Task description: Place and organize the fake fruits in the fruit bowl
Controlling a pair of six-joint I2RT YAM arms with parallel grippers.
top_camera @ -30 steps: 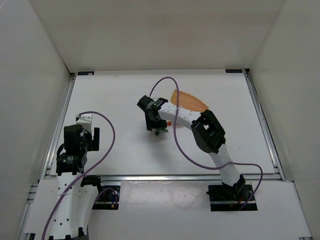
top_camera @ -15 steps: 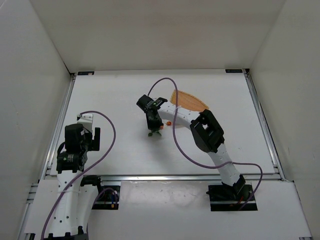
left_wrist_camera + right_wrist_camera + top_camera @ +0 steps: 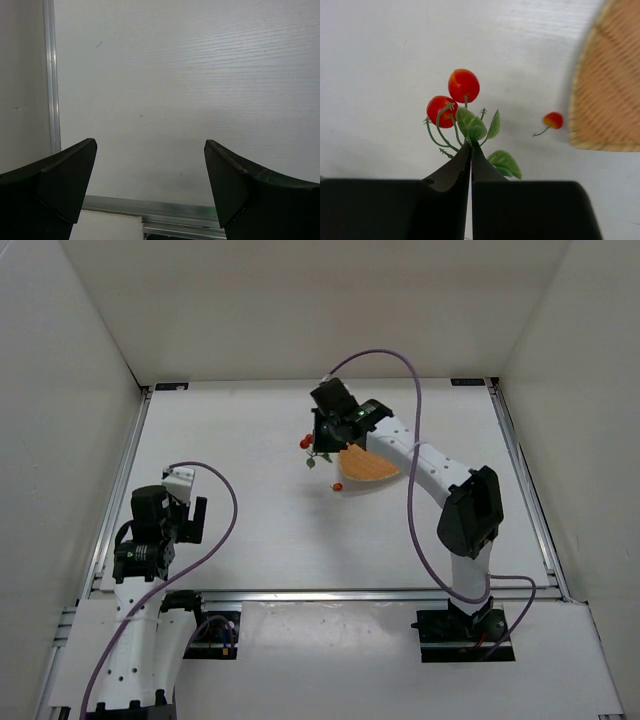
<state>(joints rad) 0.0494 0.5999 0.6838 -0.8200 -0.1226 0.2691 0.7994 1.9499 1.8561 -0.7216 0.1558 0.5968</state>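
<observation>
Fake fruits come in two lots. A sprig of two glossy red-orange round berries on thin green stems with small leaves [image 3: 463,86] is pinched at the stem by the right hand [image 3: 470,152], whose jaws are closed tight on it. A single loose red-orange berry with a short stalk [image 3: 553,120] lies on the white counter [image 3: 240,440], just beside the rim of the shallow tan woven fruit bowl [image 3: 610,90].

From above, the sprig hangs near the bowl on the side toward the left arm, not over it.

Risks, as I judge them:
- The grip is on a thin stem only, so a quick swing could let the sprig twist or slip out.
- Letting go too early would drop it on the counter short of the rim.
- A low pass could knock the loose berry, and being round it may roll off.
- The bowl looks light, so a nudge at its rim could shift it.

Count: three berries, two joined and one loose; one bowl, with nothing visibly in it; two hands. The left hand [image 3: 150,185] is spread wide, holding nothing, well apart from the fruit.
</observation>
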